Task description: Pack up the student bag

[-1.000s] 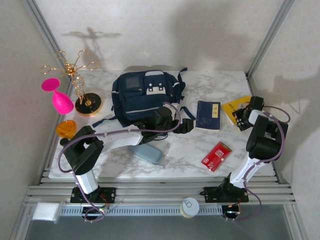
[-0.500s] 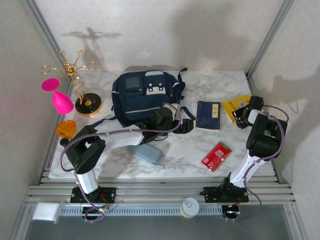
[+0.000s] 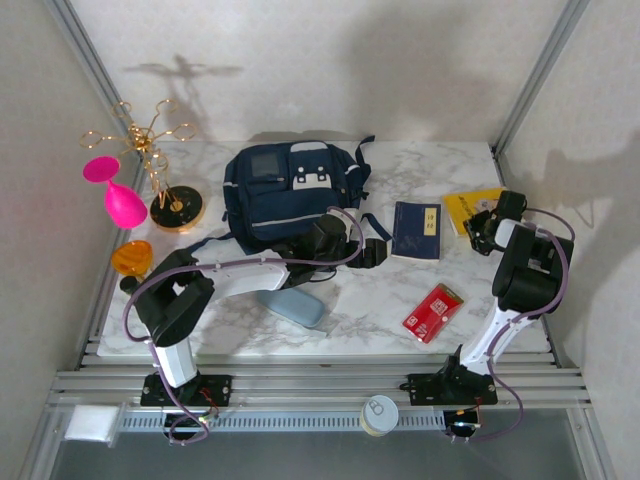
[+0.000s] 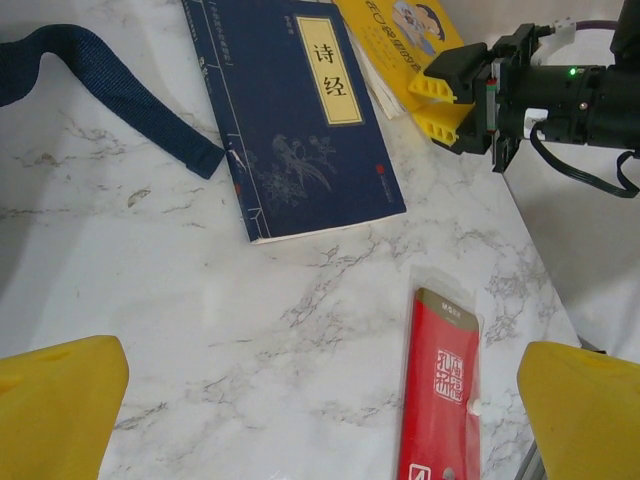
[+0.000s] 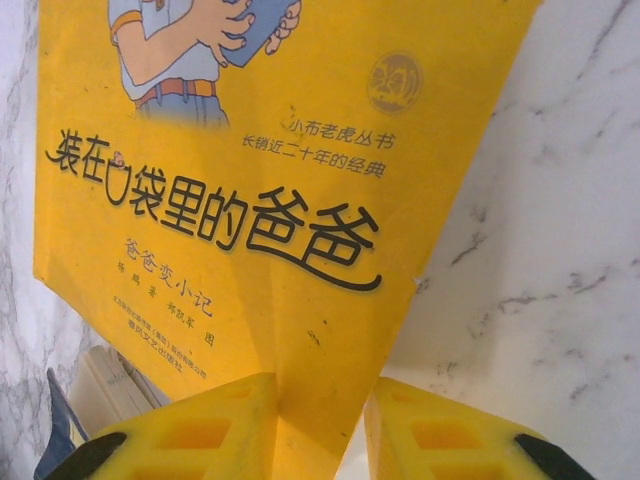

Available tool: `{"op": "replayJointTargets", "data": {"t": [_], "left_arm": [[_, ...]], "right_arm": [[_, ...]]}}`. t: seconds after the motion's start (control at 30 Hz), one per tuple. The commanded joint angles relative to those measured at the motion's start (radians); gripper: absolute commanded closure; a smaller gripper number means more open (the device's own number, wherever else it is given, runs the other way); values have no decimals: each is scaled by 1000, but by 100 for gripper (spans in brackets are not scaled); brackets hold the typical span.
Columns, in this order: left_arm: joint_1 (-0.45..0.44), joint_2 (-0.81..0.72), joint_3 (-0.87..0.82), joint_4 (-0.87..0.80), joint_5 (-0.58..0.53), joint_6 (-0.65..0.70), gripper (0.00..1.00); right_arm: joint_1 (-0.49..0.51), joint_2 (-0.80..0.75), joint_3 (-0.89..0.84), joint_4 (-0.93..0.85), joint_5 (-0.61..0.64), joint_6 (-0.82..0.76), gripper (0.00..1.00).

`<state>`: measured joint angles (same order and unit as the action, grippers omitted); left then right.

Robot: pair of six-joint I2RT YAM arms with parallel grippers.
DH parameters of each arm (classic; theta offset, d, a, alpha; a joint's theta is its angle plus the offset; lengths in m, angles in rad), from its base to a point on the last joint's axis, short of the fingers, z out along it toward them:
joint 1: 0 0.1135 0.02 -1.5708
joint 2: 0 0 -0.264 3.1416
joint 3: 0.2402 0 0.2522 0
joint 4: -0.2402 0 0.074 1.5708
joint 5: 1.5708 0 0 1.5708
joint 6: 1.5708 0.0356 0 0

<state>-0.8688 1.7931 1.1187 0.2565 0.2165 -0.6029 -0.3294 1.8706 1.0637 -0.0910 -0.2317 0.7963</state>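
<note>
The student bag [image 3: 290, 190], a navy-blue backpack, lies at the back middle of the table, with a strap end [image 4: 120, 90] trailing right. My left gripper [image 3: 375, 250] hovers just right of it, open wide over bare marble, both yellow fingertips [image 4: 60, 400] far apart with nothing between them. My right gripper [image 3: 478, 228] is at the near corner of a yellow book [image 3: 470, 205]. In the right wrist view that corner of the yellow book [image 5: 250, 200] sits between the fingers of the right gripper [image 5: 322, 430]. The left finger touches it and a thin gap shows beside the right finger.
A navy booklet [image 3: 417, 230] lies between the two grippers. A red packet [image 3: 433, 311] is near the front right, a pale blue case [image 3: 292, 305] under the left arm. A pink goblet [image 3: 120, 200], gold stand [image 3: 160, 150] and orange dish [image 3: 132, 257] crowd the left edge.
The right gripper's jaws have narrowed around the yellow book's corner, and the book has shifted a little toward the back. The left arm has hardly moved.
</note>
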Motion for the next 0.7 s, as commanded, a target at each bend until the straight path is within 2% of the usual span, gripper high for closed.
{"op": "replayJointTargets", "data": {"t": [0.0,0.33,0.5,0.67], "left_arm": [[2,9,27,-3,-3,3,0],[5,17,33,-2,6,-1,0],[6,19,38,-3,9,-5,1],[13,14,45,-19,3,-4,1]], "right_arm": [[-5,16,10,36,-9,10,73],[-16,-15,9,45,20,-12,91],[-37,-32,0,84,-53,-49,100],[-42,-78,0,118,-167,-59,100]]}}
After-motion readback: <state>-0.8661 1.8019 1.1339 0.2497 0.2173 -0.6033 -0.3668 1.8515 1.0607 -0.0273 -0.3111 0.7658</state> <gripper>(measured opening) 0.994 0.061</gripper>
